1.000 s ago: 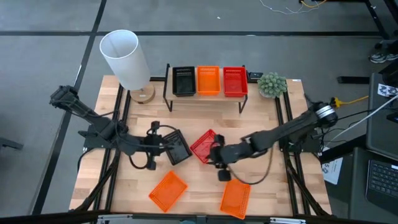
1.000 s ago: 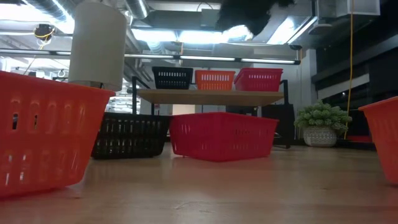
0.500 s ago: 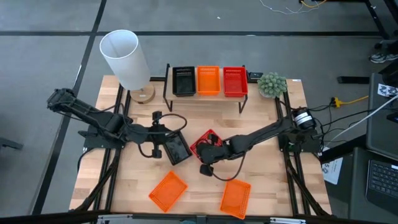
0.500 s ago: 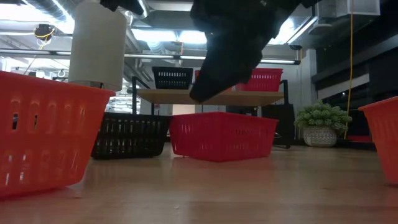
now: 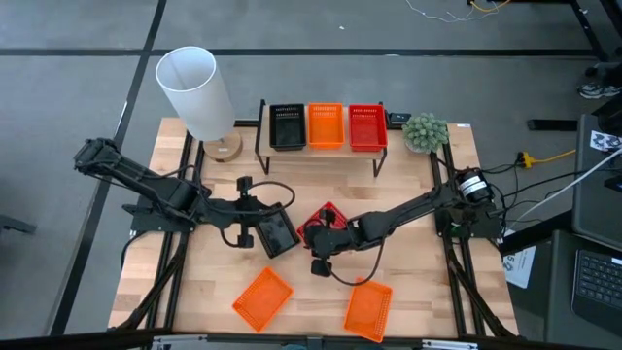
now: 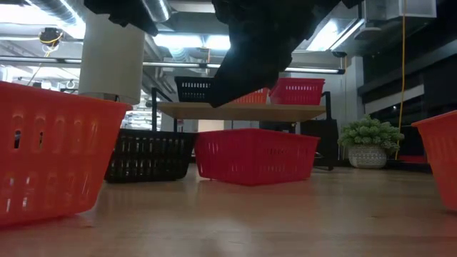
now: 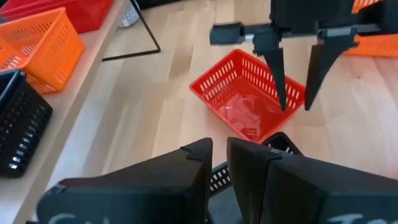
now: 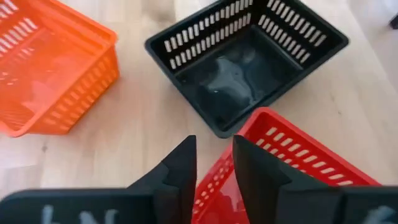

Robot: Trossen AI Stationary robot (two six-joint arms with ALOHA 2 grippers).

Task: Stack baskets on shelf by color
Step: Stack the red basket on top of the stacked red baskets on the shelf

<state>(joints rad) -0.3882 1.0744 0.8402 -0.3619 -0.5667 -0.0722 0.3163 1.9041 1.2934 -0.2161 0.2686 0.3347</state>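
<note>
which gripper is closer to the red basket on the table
Right. The right gripper hangs directly over the red basket, fingers open astride its rim. The left gripper is beside it, over the neighbouring black basket.

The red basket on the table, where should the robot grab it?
Best bet: pinch one thin mesh wall of the red basket from straight above. It sits upright with its mouth open, so one finger can go inside the rim and one outside. The right gripper already hangs open over its edge.
</note>
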